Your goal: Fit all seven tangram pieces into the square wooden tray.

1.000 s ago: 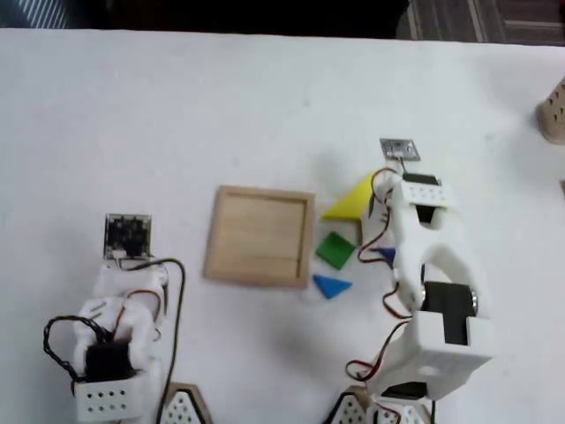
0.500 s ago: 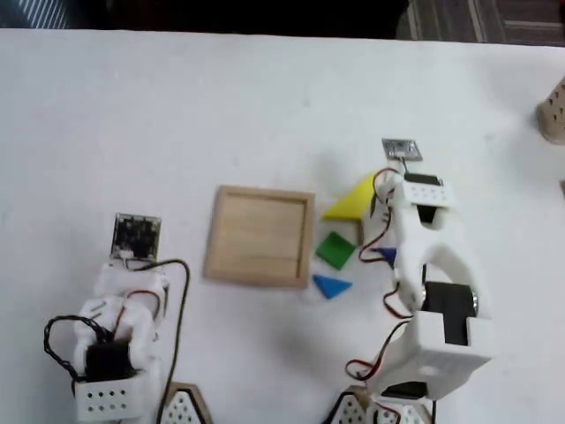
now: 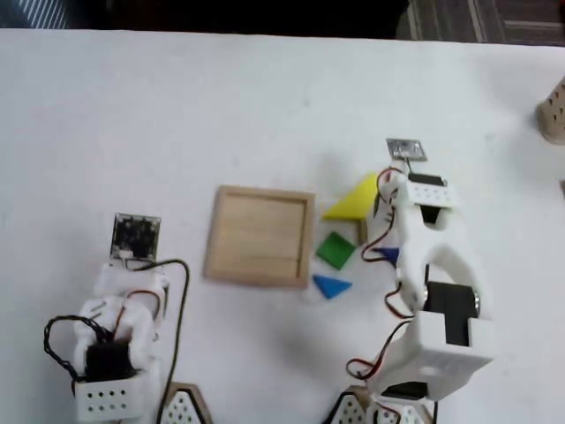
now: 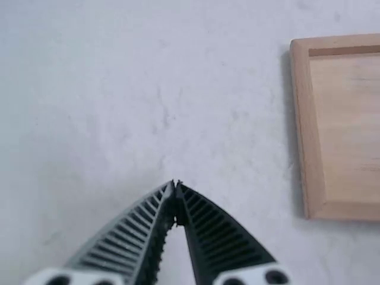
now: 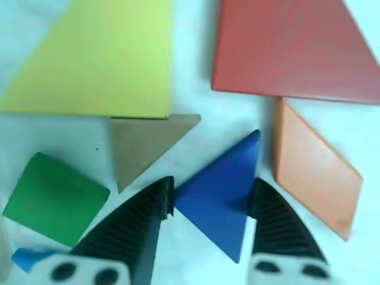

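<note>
On white counter, found square wooden tray empty, all seven tangram pieces outstanding. Found right gripper spread open astride blue triangle, unclamped; left gripper closed on nothing.

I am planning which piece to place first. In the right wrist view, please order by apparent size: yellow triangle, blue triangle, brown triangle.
1. yellow triangle, cropped by the frame yet clearly largest.
2. blue triangle.
3. brown triangle.

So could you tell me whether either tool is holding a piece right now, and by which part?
Nothing is held. The right tool stands open astride a blue triangle; the left tool is shut, empty, beside the tray.
</note>
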Robot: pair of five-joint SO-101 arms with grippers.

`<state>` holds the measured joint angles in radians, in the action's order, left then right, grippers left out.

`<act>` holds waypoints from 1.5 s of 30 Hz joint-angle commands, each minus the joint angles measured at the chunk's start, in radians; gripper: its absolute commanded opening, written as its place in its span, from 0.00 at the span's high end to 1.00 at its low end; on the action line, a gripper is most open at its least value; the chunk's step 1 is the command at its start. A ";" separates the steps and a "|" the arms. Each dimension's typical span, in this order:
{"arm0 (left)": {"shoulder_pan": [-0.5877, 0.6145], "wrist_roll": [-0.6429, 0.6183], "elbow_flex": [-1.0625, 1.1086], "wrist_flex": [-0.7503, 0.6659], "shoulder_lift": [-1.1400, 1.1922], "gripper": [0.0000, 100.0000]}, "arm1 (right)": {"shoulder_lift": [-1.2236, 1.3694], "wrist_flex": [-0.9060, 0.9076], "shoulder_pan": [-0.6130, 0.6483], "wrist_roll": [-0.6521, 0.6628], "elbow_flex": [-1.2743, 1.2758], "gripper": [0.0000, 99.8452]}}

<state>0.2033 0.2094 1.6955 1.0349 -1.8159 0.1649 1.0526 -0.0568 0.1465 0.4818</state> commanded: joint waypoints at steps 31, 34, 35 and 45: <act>0.019 0.043 -0.003 -0.021 -0.007 0.97 | -0.272 0.331 0.054 0.015 -0.189 0.98; 0.019 0.044 -0.003 -0.021 -0.007 0.97 | -0.315 0.378 0.108 0.014 -0.219 0.98; 0.019 0.044 -0.003 -0.021 -0.007 0.97 | -0.325 0.389 0.124 0.014 -0.224 0.98; 0.058 0.041 -0.003 -0.028 -0.007 0.97 | -0.337 0.433 0.173 -0.048 -0.245 0.95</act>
<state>0.2417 0.2125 1.6955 1.0349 -1.8159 -0.1143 1.4438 0.1043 0.1158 0.2793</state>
